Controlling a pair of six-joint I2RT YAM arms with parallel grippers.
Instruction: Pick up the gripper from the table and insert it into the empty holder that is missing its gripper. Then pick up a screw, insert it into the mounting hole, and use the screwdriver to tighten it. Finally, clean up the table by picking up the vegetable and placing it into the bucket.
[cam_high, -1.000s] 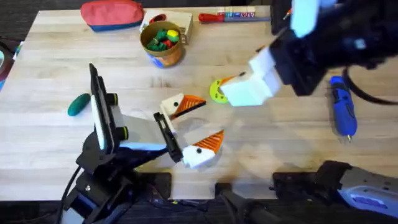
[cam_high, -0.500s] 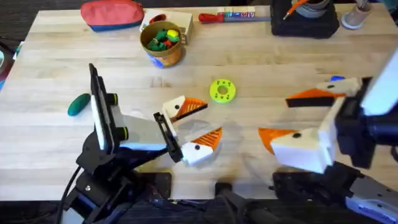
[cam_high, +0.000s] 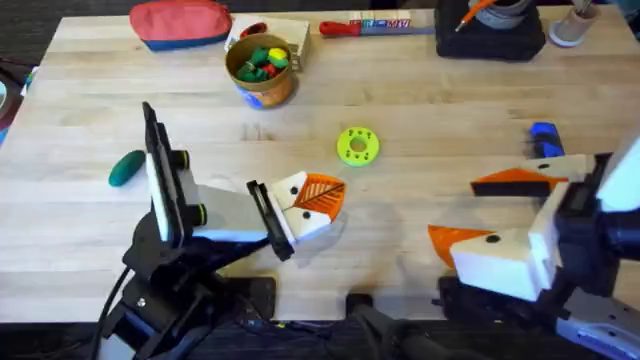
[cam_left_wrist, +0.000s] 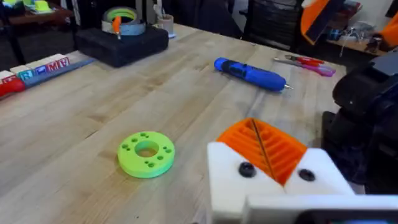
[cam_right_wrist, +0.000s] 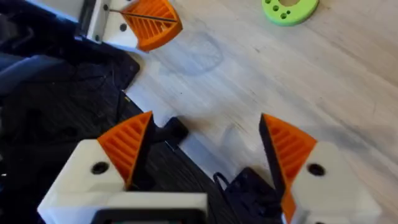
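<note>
- From overhead, the left gripper (cam_high: 312, 200) sits low over the middle of the table (cam_high: 430, 90), its orange-padded fingers (cam_high: 322, 191) pressed together with nothing between them.
- The left wrist view confirms it: the two ribbed orange pads (cam_left_wrist: 264, 146) meet along a thin seam, and beyond them lie the lime-green disc (cam_left_wrist: 146, 154) and the blue screwdriver (cam_left_wrist: 250, 73), well apart on the bare wood.
- Overhead, the screwdriver (cam_high: 544, 139) is partly covered by the right arm, just the blue end peeking out near the right edge.
- The right gripper (cam_high: 500, 215) hangs at the near right, fingers wide apart and holding nothing.
- The right wrist view looks down between those spread fingers (cam_right_wrist: 127, 146) at the table's near edge, with the left gripper (cam_right_wrist: 149, 22) and disc (cam_right_wrist: 289, 9) farther off.
- The dark green vegetable (cam_high: 126, 167) lies alone at the far left of the overhead view.
- The yellow bucket (cam_high: 261, 70) stands at the back with colourful pieces inside, beside the red pouch (cam_high: 180, 24).
</note>
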